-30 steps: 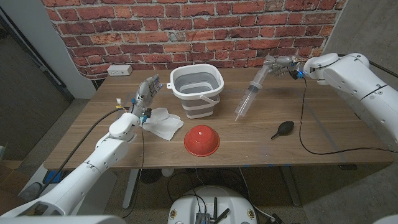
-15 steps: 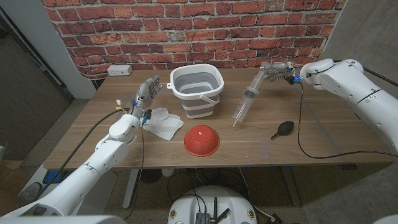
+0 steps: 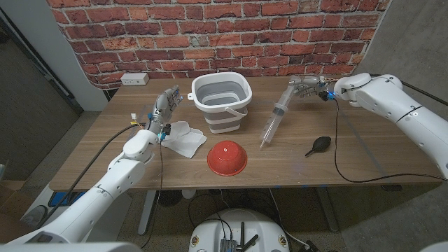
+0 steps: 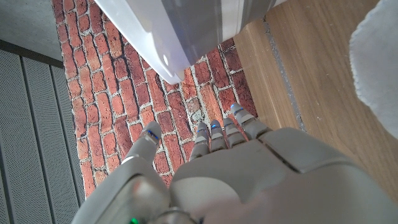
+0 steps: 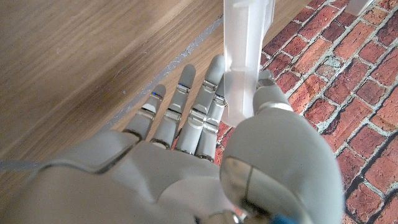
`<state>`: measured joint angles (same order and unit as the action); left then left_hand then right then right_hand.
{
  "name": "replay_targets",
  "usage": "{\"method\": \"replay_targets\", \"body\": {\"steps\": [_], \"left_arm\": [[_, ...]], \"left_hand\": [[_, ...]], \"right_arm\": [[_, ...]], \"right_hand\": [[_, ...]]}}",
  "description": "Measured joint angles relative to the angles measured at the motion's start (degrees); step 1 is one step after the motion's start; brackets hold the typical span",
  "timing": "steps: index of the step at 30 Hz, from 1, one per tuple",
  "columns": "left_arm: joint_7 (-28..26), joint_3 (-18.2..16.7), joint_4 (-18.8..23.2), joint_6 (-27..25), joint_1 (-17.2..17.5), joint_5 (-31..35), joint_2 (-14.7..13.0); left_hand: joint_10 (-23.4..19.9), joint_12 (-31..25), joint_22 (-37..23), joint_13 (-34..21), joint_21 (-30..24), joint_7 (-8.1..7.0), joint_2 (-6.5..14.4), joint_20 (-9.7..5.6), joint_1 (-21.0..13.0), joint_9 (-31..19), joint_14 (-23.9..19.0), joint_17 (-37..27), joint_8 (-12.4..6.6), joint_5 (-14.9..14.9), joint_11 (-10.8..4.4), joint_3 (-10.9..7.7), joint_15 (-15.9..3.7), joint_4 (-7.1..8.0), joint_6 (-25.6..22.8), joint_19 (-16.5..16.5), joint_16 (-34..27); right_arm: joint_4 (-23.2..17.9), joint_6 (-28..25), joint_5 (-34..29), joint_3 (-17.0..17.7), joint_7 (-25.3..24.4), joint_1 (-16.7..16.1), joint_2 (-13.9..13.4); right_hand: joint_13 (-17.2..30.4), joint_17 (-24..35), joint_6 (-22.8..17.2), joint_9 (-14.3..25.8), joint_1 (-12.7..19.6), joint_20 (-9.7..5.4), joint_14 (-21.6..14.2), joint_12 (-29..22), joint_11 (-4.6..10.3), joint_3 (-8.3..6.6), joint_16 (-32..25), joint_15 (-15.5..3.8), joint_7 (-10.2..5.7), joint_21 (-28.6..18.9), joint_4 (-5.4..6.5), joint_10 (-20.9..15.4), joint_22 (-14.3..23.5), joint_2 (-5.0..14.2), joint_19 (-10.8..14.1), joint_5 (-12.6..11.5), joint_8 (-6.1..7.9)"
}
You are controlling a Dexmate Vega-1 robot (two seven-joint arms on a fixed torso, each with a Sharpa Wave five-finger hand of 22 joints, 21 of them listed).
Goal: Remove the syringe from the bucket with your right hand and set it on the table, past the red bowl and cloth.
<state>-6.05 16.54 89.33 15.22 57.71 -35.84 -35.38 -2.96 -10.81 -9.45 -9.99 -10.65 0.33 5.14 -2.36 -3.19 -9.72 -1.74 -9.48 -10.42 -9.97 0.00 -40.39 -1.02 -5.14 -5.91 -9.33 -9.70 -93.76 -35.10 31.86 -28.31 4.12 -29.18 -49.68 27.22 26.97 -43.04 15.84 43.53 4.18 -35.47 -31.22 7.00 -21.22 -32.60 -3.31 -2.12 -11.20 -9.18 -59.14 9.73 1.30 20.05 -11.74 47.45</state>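
A large clear syringe (image 3: pixel 274 120) hangs slanted to the right of the white and grey bucket (image 3: pixel 221 102), its tip close to the table. My right hand (image 3: pixel 305 86) pinches its plunger end; in the right wrist view the thumb and fingers (image 5: pixel 205 106) clamp the syringe's (image 5: pixel 245 50) flat flange. The red bowl (image 3: pixel 227 157) sits upside down in front of the bucket, and the white cloth (image 3: pixel 184 138) lies to its left. My left hand (image 3: pixel 164 110) stands beside the cloth with fingers spread, holding nothing; the left wrist view shows its fingers (image 4: pixel 219 134) near the bucket's (image 4: pixel 180 25) wall.
A black rubber bulb (image 3: pixel 318 145) lies on the table right of the syringe tip. A black cable (image 3: pixel 338 150) droops from my right wrist across the right side of the table. A brick wall stands behind the table, and a power socket (image 3: pixel 134 79) box sits on the table's back left corner.
My right hand has carried the syringe down and slightly left; its tip is now nearer the table. The left hand has not moved.
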Motion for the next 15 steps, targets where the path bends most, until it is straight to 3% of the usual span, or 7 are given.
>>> {"method": "replay_targets", "body": {"steps": [7,15], "left_arm": [[-0.09,-0.01,0.11,-0.1,0.01,0.04,0.02],[-0.13,0.0,0.1,-0.4,-0.18,0.15,0.06]], "left_hand": [[0.0,0.0,0.0,0.0,0.0,0.0,0.0,0.0,0.0,0.0,0.0,0.0,0.0,0.0,0.0,0.0,0.0,0.0,0.0,0.0,0.0],[0.0,0.0,0.0,0.0,0.0,0.0,0.0,0.0,0.0,0.0,0.0,0.01,0.0,0.0,0.0,0.0,0.0,0.0,0.0,0.0,0.0]], "right_arm": [[1.0,3.37,-1.28,-0.59,2.51,0.0,0.22],[4.78,7.76,-2.91,-2.05,5.06,-0.41,0.97]], "right_hand": [[0.35,0.28,0.84,-0.16,0.0,-0.1,0.8,0.41,0.71,0.0,0.43,-0.02,-0.24,0.0,0.0,0.72,0.0,0.0,-0.53,0.0,-0.24],[1.62,0.74,2.98,-0.42,0.66,-0.19,2.66,0.85,1.74,0.09,0.68,0.2,-0.54,0.0,0.08,1.78,0.0,0.66,-0.87,0.06,-1.13]]}}
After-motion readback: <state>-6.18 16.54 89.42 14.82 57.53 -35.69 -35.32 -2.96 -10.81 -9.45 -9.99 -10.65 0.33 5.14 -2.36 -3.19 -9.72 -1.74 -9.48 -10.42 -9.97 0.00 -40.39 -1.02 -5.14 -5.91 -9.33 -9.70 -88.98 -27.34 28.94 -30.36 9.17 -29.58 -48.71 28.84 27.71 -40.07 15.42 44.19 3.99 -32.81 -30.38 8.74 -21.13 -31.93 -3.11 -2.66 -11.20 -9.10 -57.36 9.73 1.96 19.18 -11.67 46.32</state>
